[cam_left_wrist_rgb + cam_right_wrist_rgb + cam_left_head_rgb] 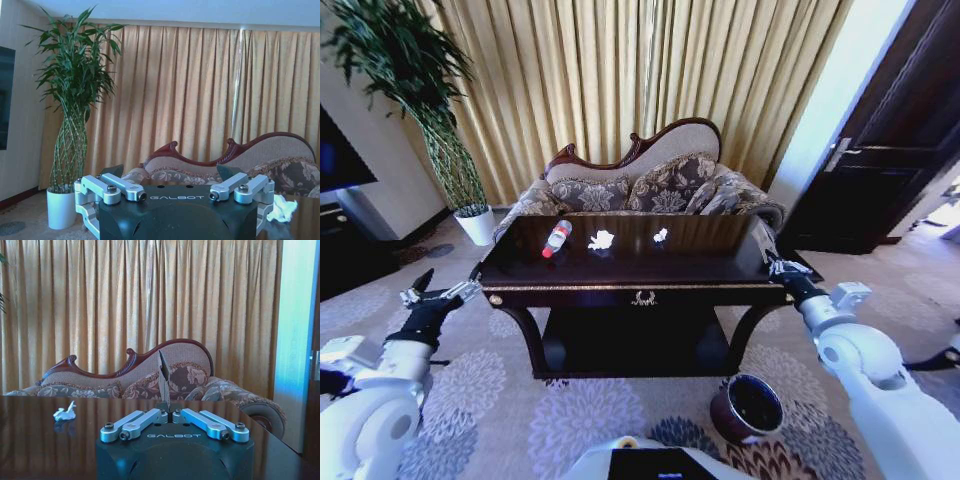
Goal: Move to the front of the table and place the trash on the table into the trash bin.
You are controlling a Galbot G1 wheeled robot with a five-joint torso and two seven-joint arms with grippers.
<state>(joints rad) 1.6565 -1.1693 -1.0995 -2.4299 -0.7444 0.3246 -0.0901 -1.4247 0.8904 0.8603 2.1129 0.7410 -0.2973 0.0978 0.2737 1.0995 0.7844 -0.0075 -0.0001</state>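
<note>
since the robot stands squarely before the worktop (640,262), both arms flank its two ends, which looks like a ready stance for reaching in from either side. the left claw (448,292) hovers just off the left corner with its fingers spread apart; the right claw (767,250) sits at the right edge, fingers pressed together, holding nothing. the bottle (557,238) lies on its side toward the left of the top, long axis running diagonally, red cap pointing toward the robot. a paper wad (602,239) lies just right of it, a smaller wad (660,235) farther right. the trash bin (747,408) stands on the carpet by the right front leg, mouth up.
</note>
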